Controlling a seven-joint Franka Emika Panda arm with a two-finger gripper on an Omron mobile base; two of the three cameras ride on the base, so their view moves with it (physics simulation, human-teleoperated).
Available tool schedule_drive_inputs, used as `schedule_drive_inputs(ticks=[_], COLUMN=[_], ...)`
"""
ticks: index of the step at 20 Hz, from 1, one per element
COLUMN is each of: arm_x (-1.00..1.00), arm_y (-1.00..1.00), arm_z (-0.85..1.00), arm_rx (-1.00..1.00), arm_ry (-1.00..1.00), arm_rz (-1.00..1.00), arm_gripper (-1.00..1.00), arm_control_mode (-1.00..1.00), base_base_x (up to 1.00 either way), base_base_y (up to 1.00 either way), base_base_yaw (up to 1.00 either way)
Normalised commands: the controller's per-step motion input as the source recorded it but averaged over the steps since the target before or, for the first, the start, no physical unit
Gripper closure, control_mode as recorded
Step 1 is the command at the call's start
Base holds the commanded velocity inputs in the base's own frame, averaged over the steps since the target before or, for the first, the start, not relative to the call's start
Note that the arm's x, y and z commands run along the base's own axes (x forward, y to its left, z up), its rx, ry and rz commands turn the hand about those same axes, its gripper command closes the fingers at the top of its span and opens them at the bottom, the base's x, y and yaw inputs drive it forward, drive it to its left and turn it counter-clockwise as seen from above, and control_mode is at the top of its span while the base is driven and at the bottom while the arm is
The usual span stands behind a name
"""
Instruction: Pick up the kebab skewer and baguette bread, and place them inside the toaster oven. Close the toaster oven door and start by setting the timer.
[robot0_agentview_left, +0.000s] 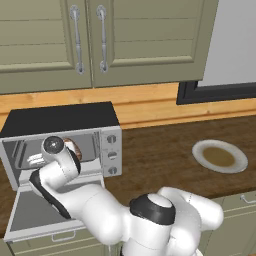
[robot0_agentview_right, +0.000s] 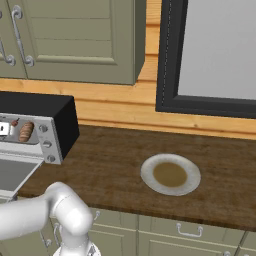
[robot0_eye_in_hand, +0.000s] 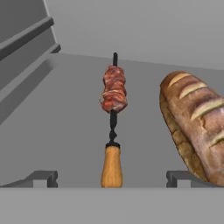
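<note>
Inside the toaster oven (robot0_agentview_left: 60, 150), the kebab skewer (robot0_eye_in_hand: 113, 127) is laid beside the baguette bread (robot0_eye_in_hand: 197, 127). The gripper (robot0_eye_in_hand: 111, 181) is spread wide, empty. The skewer seems light and stiff, best grasped by its wooden handle.

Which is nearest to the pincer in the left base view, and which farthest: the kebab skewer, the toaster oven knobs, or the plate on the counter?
1. The kebab skewer: inside the toaster oven, directly ahead of the open pincer.
2. The toaster oven knobs: on the oven's front, to the right of the opening.
3. The plate: on the counter, far right.
</note>
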Motion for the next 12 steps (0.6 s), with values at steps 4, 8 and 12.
schedule_drive_inputs(ticks=[4, 8, 12], arm_x=[0.46, -0.29, -0.91], arm_y=[0.0, 0.0, 0.0], arm_z=[0.05, 0.12, 0.17], arm_rx=[0.0, 0.0, 0.0], arm_ry=[0.0, 0.0, 0.0], arm_rz=[0.0, 0.0, 0.0], arm_gripper=[-1.0, -1.0, -1.0], arm_control_mode=[-1.0, -1.0, -1.0], base_base_x=[0.0, 0.0, 0.0], base_base_y=[0.0, 0.0, 0.0], base_base_yaw=[0.0, 0.0, 0.0])
